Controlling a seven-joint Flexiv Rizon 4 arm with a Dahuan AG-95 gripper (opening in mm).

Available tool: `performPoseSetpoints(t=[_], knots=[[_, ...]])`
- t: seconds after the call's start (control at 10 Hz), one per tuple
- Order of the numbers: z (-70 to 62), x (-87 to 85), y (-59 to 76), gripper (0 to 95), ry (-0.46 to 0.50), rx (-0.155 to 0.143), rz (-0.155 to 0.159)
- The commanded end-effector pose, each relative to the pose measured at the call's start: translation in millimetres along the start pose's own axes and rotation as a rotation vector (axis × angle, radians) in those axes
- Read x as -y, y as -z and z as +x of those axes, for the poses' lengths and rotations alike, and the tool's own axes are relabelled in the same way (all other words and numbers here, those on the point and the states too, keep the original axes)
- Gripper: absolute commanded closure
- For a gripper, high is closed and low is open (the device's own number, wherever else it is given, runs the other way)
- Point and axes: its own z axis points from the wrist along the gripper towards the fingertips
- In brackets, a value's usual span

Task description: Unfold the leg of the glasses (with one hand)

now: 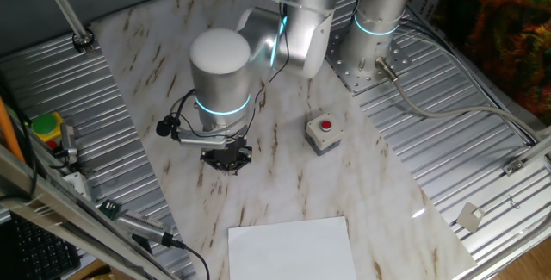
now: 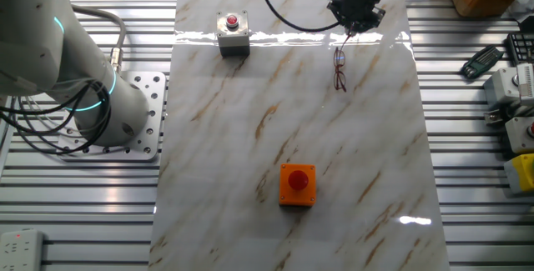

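- The glasses lie on the marble desk in the upper right part of the other fixed view, directly under the claw. One slim leg seems to reach up toward the claw tips.
- I cannot tell if the claw is clenched on this leg or only touches it; the tips are too small and dark. In one fixed view the claw hides the glasses fully.
- Risk: the frame is thin wire, so a pull in the wrong direction may bend the leg or its hinge.
- Risk: nothing holds the frame down, so the whole glasses may slide or lift with the leg and not open.
- Risk: the leg is slim and may slip out of the tips.
- Containers: I see none. The grey box with red button and the orange box stand well apart and hold nothing.
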Motion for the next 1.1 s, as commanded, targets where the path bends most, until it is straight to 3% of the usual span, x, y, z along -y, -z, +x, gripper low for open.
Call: performPoseSetpoints(t=[0.1, 0.7, 1.1], knots=[[-0.7, 0.5, 0.0, 95.0, -0.004, -0.007, 0.003], [-0.7, 0.5, 0.2, 95.0, -0.010, 0.002, -0.004], [-2.4, 0.4, 11.6, 95.0, -0.016, 0.004, -0.011]])
